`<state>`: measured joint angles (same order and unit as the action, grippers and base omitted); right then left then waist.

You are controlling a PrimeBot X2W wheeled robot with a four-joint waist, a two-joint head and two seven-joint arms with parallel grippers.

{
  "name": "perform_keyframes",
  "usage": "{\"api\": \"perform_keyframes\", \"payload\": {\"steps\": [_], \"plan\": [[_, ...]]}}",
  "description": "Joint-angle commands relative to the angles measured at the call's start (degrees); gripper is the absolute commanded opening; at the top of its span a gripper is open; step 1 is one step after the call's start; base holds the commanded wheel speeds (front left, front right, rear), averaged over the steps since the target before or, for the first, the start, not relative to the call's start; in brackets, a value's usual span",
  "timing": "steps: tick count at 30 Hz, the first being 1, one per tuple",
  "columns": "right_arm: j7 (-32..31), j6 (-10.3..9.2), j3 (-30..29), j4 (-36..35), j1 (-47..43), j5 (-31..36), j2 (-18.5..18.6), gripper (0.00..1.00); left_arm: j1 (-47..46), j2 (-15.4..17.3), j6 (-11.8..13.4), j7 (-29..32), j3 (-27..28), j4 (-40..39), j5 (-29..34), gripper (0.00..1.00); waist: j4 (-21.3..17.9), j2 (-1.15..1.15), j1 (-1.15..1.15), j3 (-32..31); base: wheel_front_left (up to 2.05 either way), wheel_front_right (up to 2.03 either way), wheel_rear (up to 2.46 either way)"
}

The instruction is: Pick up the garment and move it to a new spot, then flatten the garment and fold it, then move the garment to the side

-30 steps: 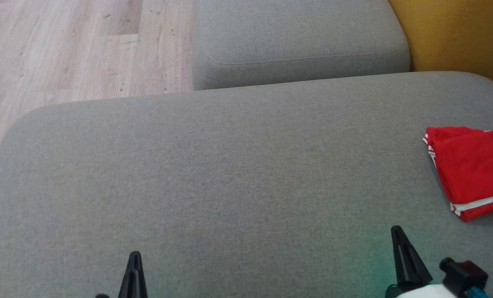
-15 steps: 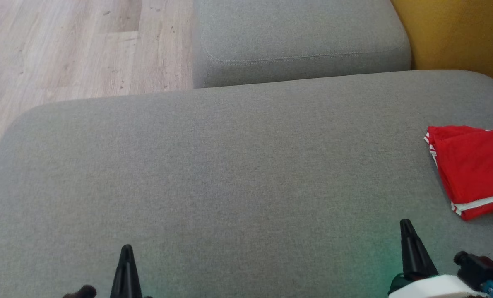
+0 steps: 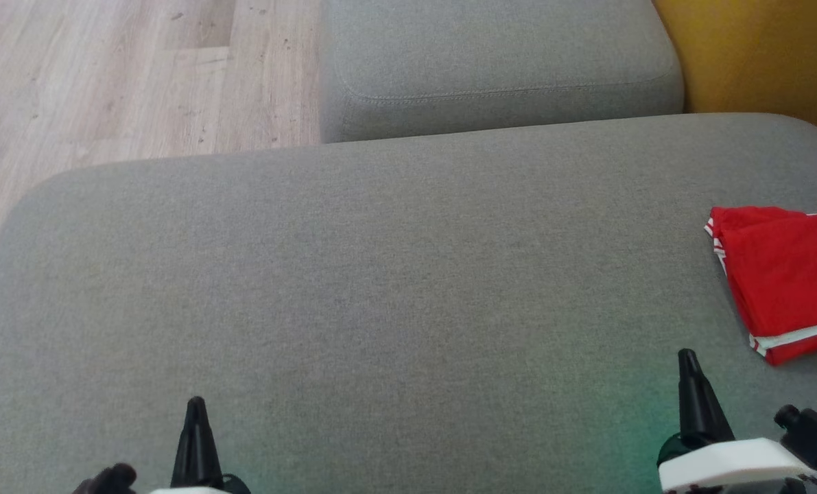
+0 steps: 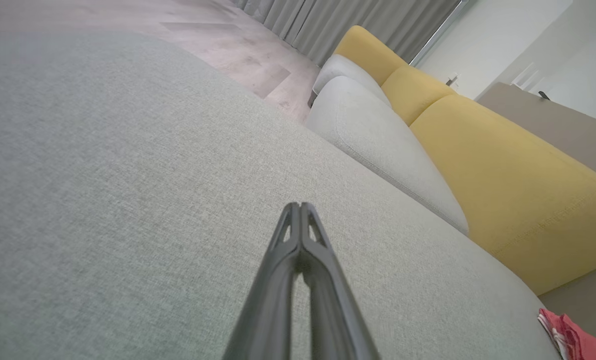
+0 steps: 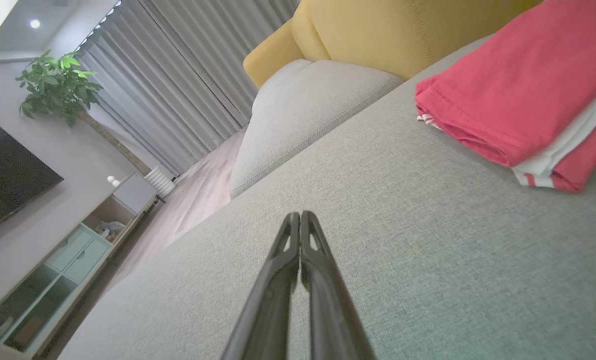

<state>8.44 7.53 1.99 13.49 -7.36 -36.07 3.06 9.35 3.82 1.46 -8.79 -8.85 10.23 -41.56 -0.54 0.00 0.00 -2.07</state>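
The folded red garment [image 3: 785,281] lies at the cushion's [image 3: 381,274] right edge. The left tool [image 4: 300,205] and right tool [image 5: 300,214] are closed and empty, perhaps just above the cushion.

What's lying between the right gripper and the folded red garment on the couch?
Nothing but bare grey cushion lies between the right gripper and the garment; the head and right wrist views both show it.

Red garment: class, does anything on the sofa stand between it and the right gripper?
Nothing visible does. In the right wrist view, bare grey cushion runs from the right gripper, its fingers closed together, up to the folded red garment lying at the upper right.
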Motion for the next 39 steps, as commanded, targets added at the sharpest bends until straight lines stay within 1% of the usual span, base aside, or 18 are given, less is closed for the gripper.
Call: {"api": "perform_keyframes", "payload": {"steps": [1,39], "plan": [[-0.3,-0.02,0.1,-1.6,3.0,-2.0,1.1,0.0,-2.9,0.7,-0.5,0.3,1.6,-1.4,-1.7,0.0,0.0,0.0,0.0,0.0,0.0,0.0,0.0],[-6.2,-0.03,-2.7,-0.7,7.9,-28.5,1.4,0.0,-8.7,1.0,-4.5,6.2,6.6,1.0,-25.9,0.0,0.3,0.0,0.0,1.1,0.0,0.0,0.0]]}}
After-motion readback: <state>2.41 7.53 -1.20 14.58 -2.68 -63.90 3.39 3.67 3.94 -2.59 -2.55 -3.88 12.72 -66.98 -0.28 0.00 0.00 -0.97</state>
